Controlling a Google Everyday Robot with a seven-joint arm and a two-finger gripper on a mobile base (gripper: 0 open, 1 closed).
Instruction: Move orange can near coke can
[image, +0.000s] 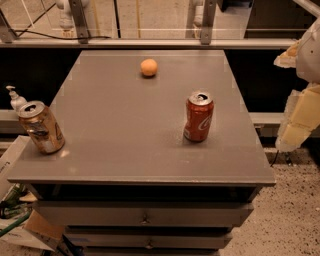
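Currently: end effector (300, 117) sits at the far right edge of the view, off the desk (125, 150), out beyond its right side and above the floor. Pale cream-yellow parts show, with a white piece above them. Spread or pressed together: spread.

Orange can (149, 67), in fact a small round orange fruit, sits toward the back of the desk, slightly left of centre, with nothing touching it. Coke can (198, 116), red with white script and a silver top, stands upright on the right half, nearer the front. The two are well apart; the fruit lies behind and to the left of the red can.

Dented gold-brown can (41, 127) is at the left edge toward the front, upright, well apart from both. Behind it, off the desk, a white pump bottle (15, 97).

Desk top is plain grey, with drawers (145, 216) below its front edge. Speckled floor (290, 225) at lower right. Metal railing (150, 43) runs across behind the desk.
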